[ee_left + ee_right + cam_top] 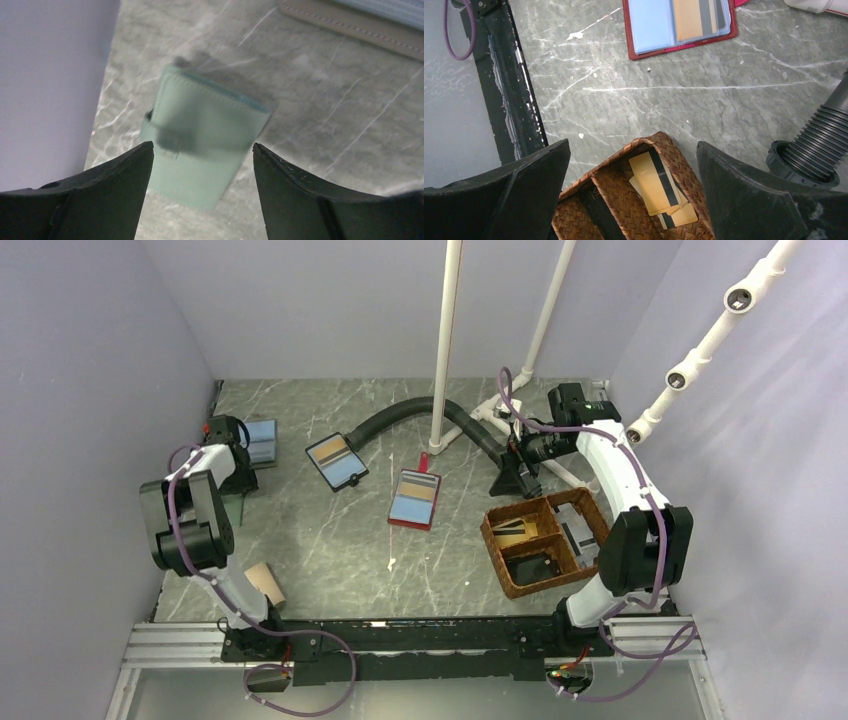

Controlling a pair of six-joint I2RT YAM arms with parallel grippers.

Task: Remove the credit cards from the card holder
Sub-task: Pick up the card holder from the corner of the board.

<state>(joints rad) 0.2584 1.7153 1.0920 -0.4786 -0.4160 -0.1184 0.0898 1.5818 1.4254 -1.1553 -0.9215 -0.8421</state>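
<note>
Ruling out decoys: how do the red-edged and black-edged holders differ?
The red-edged holder has a red border and a tab at its far end; the black-edged holder has a dark border, and a dark tab at its near end. The red one lies nearer the basket, the black one further left. Both lie open, showing blue and tan.

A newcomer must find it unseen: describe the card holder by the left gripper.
Start at the left wall and follow the marble table beside it to the left gripper, whose fingers stand open. The card holder shows between them, close to the wall. It is the only pale green one, closed and stitched; the red-edged holder and black-edged holder lie open mid-table.
</note>
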